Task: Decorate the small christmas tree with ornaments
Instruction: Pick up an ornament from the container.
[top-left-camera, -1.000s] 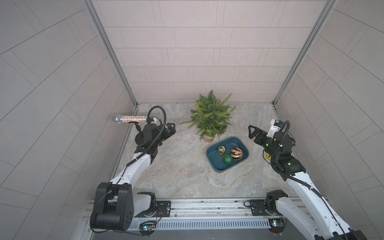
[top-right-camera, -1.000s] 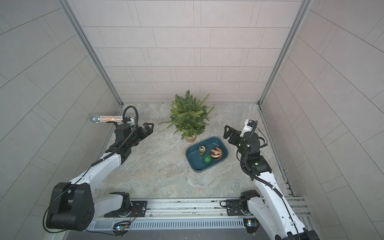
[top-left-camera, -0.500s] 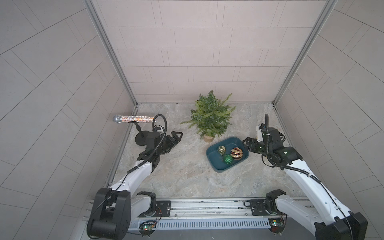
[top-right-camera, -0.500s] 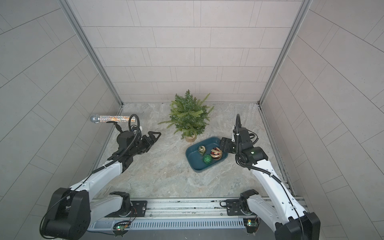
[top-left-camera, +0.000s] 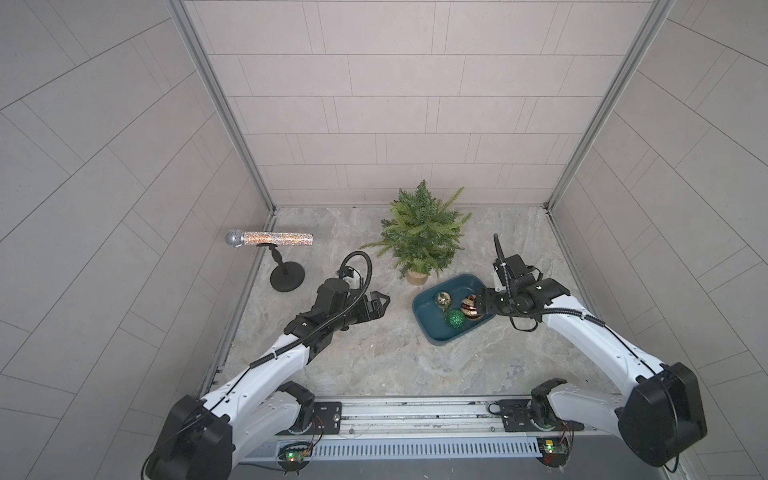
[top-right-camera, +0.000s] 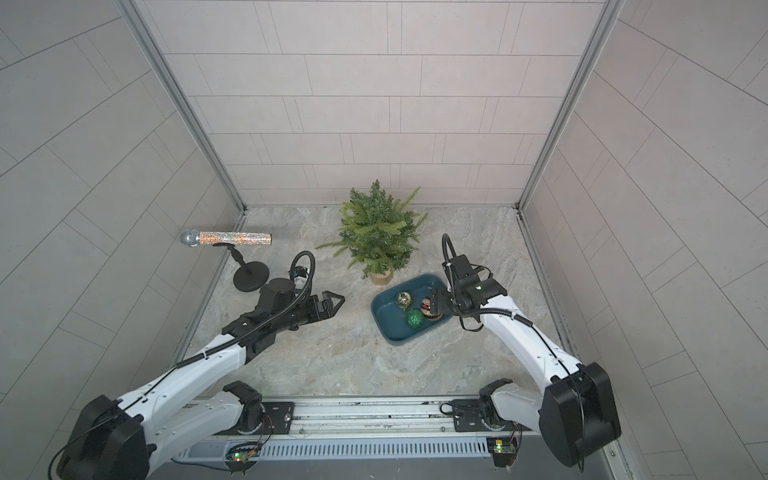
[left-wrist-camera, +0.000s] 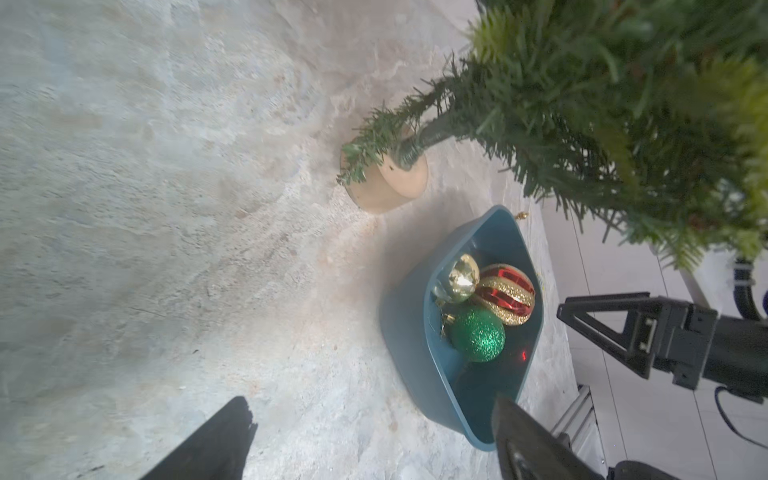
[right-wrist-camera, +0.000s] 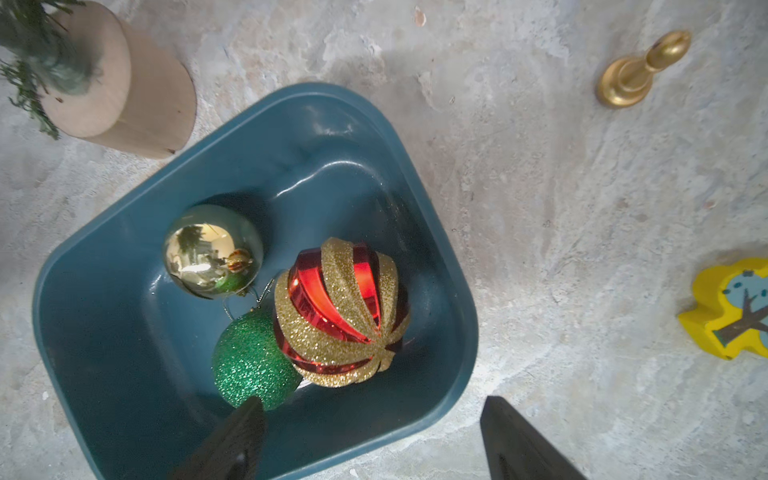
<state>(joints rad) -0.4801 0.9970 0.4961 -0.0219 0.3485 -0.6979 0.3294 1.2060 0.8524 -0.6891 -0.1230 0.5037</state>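
Moved: the right gripper has swung down from up beside the tray and now hangs over the rim on its own arm's side; the left gripper has come forward from by the mic toward the tray; balls and tree have not shifted
Right gripper: jaws apart with nothing between them, one finger over the tray just beside the green ball, the other outside the rim
Left gripper: jaws wide and empty, well short of the tray
Tree: upright just beside the tray's far corner, pot near the rim but apart from it, no ball on it yet
Balls: all three in the tray; the striped ball touches the green ball, the gold ball sits just beside both, and their strings cross between them
Risk: the jaws straddle the rim, so a straight descent would likely land the outer finger on it and tip or shove the tray toward the pot; the balls are round and slick, so an off-centre pinch may squirt one away; crossed strings could drag a neighbour up
Room: the tray's floor away from the balls is bare; outside it on the right arm's side lie a gold peg and a yellow block, both apart from the rim; bare table lies between the tray and the left gripper
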